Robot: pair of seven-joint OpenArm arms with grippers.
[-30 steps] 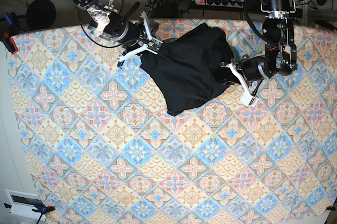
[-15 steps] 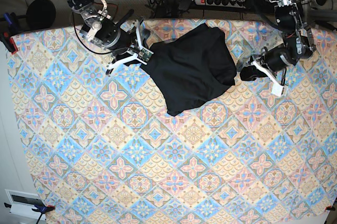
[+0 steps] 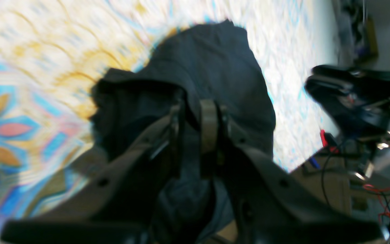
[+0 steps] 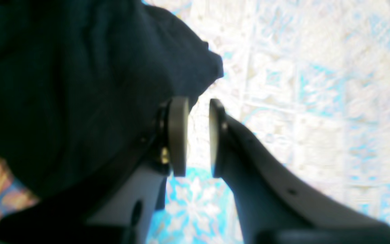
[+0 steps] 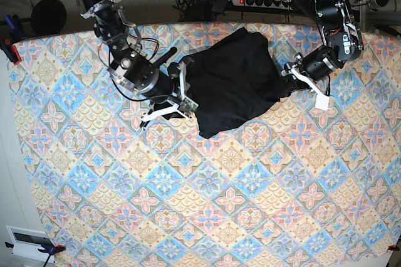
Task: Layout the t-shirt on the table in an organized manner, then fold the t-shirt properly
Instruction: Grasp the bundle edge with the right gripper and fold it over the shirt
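Right wrist alone shows right end effector (image 4: 193,139) empty

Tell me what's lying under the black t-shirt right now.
Under the t-shirt only the table and its patterned cloth show, running out from beneath every edge. Whatever the bunched fabric covers cannot be seen. The left gripper is above one edge; the right gripper stands open beside it.

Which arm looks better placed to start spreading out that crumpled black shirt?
Probably the left arm. Its left gripper is already above the soft black t-shirt, while the right gripper stands open beside the cloth's edge, both holding nothing, so either must grasp first.
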